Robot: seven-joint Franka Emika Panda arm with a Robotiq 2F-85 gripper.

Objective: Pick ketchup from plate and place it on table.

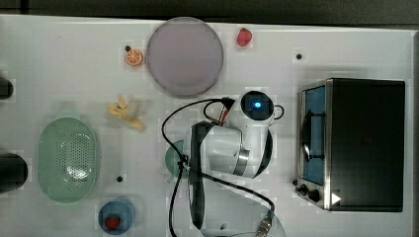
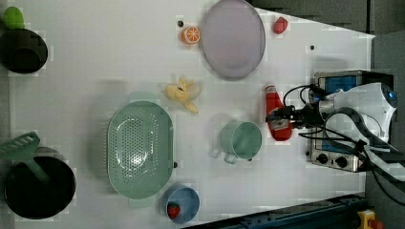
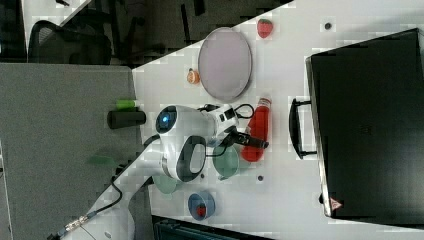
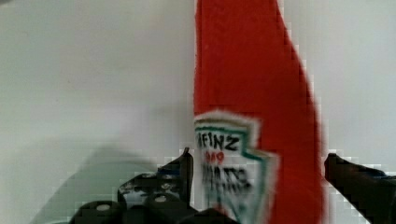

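One ketchup (image 2: 276,117) lies on the table (image 2: 95,57) (fingers (image 4: 180,170) apart), one plate (image 2: 232,38).

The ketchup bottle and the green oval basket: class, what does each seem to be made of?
Ketchup bottle: probably plastic, smooth opaque red with a printed label and pale cap. Green oval basket: likely moulded plastic, matte pale green, its floor pierced with rows of small holes. Neither material is certain from looks alone.

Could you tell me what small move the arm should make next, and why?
Probably lift the claw straight up and clear. The red ketchup bottle with the pale tip already lies on the white table, apart from the greyish-lilac round plate, and the claw's fingers stand open on either side of it.
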